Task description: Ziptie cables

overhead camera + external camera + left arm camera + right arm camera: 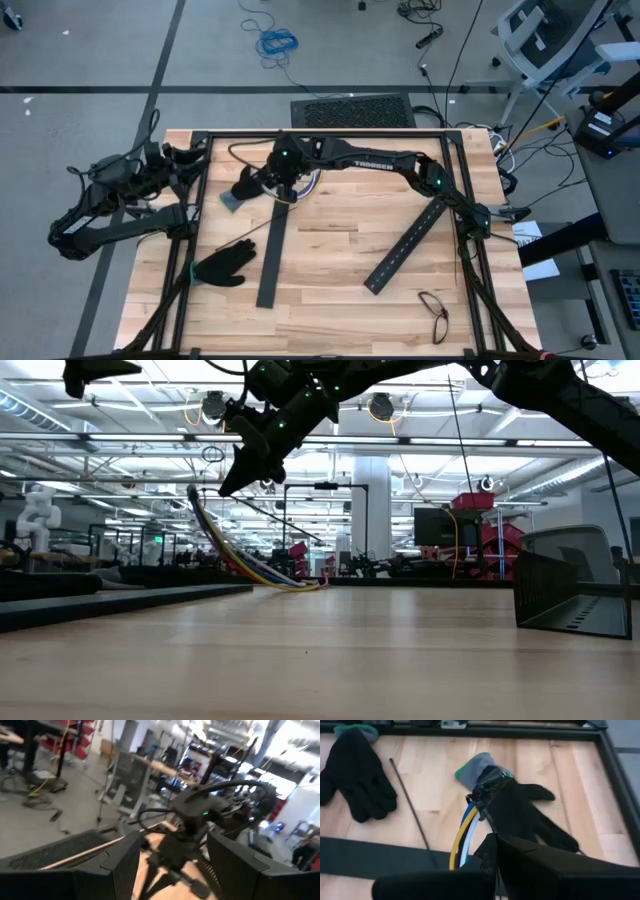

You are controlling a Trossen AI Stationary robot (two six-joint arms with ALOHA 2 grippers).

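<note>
cables (463,833), high view partly hides wires lifted by right hand (492,851)

A black glove (222,266) lies palm-down at the lower left of the wooden table (330,250) in the high view. A second black glove with a grey-green cuff (240,188) sits at the upper left of the tabletop. Two long flat black bars rest on the wood: one (272,252) runs almost vertically left of centre, the other (405,245) slants diagonally at right of centre. A pair of glasses (435,312) lies at the lower right. Beyond the table's top edge, a coiled blue cable (276,42) sits on the grey floor, with an office chair (545,35) at the upper right corner.
</note>
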